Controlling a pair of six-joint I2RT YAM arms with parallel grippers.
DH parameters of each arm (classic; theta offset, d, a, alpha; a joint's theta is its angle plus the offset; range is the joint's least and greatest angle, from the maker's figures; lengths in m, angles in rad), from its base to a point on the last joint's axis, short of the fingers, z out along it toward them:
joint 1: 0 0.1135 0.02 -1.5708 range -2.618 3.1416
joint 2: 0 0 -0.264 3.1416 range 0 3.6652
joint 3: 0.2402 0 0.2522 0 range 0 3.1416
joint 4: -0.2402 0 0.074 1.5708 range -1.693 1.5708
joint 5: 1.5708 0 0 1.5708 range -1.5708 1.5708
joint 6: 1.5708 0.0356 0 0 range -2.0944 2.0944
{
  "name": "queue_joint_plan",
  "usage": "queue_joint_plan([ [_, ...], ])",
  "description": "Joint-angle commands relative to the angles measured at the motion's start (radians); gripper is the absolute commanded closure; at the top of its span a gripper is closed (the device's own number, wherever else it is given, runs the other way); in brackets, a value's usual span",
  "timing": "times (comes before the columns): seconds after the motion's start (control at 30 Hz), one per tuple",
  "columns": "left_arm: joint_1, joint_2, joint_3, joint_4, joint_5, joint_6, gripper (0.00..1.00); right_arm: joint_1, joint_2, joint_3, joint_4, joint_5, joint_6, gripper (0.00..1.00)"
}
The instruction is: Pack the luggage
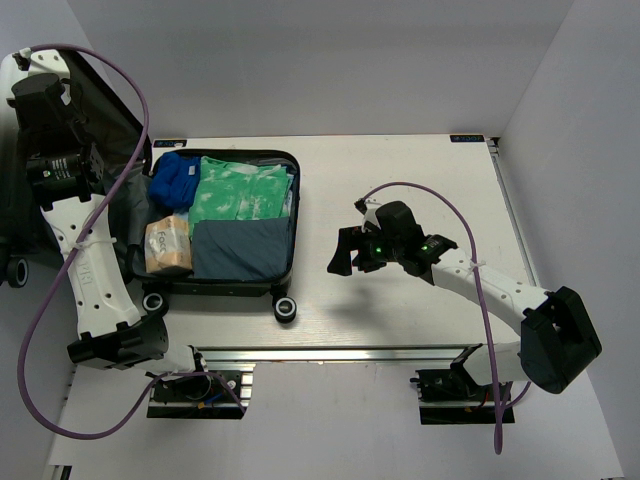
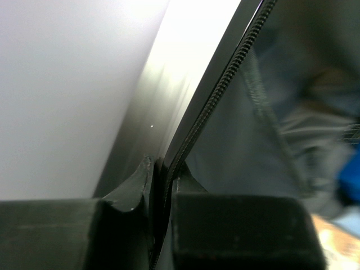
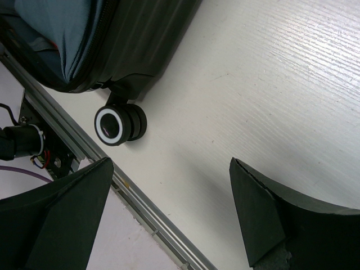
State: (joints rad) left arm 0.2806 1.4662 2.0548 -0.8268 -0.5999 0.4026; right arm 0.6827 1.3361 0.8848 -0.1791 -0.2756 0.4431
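The luggage [image 1: 297, 205] lies open on the table, its base filled with a blue garment [image 1: 177, 178], a green-and-white garment [image 1: 240, 192], a folded grey-blue garment [image 1: 240, 250] and a tan packet [image 1: 167, 245]. Its dark lid [image 1: 105, 110] stands raised at the far left. My left gripper [image 1: 60, 100] is shut on the lid's zipper edge [image 2: 225, 84], one finger on the shell side and one on the grey lining side; the left gripper [image 2: 163, 171] shows the rim pinched between its jaws. My right gripper [image 1: 346, 238] hangs open over bare table right of the luggage; the right gripper [image 3: 171, 163] holds nothing.
A black wheel [image 3: 119, 124] of the luggage sits near the table's front edge, beside the aluminium rail [image 3: 140, 208]. A second wheel [image 1: 155, 303] is at the front left. White walls enclose the table [image 1: 420, 180] at the back and right.
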Motion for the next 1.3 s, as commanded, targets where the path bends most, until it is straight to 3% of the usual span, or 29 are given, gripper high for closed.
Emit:
queue_joint_plan([
  [0.0, -0.105, 0.029, -0.024, 0.101, 0.659, -0.577, 1.00, -0.002, -0.040, -0.023, 0.052, -0.010, 0.009, 0.11],
  [0.17, -0.225, 0.013, -0.161, 0.224, 0.847, -0.646, 1.00, -0.002, -0.069, -0.041, 0.066, 0.001, 0.017, 0.11],
  [0.37, -0.398, -0.087, -0.454, 0.411, 0.883, -0.714, 1.00, -0.002, -0.084, -0.055, 0.081, 0.003, 0.028, 0.11],
  [0.5, -0.579, -0.061, -0.568, 0.472, 0.940, -0.743, 0.98, -0.002, -0.097, -0.066, 0.078, 0.012, 0.048, 0.11],
  [0.57, -0.647, -0.040, -0.601, 0.485, 0.986, -0.737, 0.77, -0.003, -0.110, -0.082, 0.073, 0.039, 0.060, 0.11],
  [0.6, -0.708, -0.030, -0.608, 0.491, 1.014, -0.729, 0.21, -0.005, -0.133, -0.087, 0.057, 0.062, 0.071, 0.11],
  [0.63, -0.731, -0.030, -0.619, 0.494, 1.037, -0.722, 0.02, -0.003, -0.143, -0.101, 0.050, 0.103, 0.083, 0.11],
  [0.73, -0.771, -0.102, -0.640, 0.522, 1.037, -0.728, 0.02, -0.005, -0.195, -0.119, 0.024, 0.188, 0.114, 0.11],
  [0.83, -0.781, -0.170, -0.613, 0.487, 0.951, -0.734, 0.02, -0.009, -0.225, -0.126, 0.012, 0.234, 0.129, 0.11],
  [0.93, -0.769, -0.162, -0.507, 0.345, 0.728, -0.719, 0.02, -0.012, -0.210, -0.110, 0.000, 0.230, 0.118, 0.11],
  [1.1, -0.693, 0.072, -0.151, -0.018, -0.111, -0.748, 0.02, -0.011, -0.150, -0.077, -0.003, 0.167, 0.054, 0.11],
  [1.2, -0.559, 0.170, -0.006, -0.121, -0.184, -0.740, 0.02, -0.011, -0.127, -0.064, 0.029, 0.138, 0.028, 0.11],
  [1.27, -0.471, 0.186, 0.022, -0.107, -0.115, -0.737, 0.02, -0.011, -0.098, -0.046, 0.044, 0.127, 0.029, 0.11],
])
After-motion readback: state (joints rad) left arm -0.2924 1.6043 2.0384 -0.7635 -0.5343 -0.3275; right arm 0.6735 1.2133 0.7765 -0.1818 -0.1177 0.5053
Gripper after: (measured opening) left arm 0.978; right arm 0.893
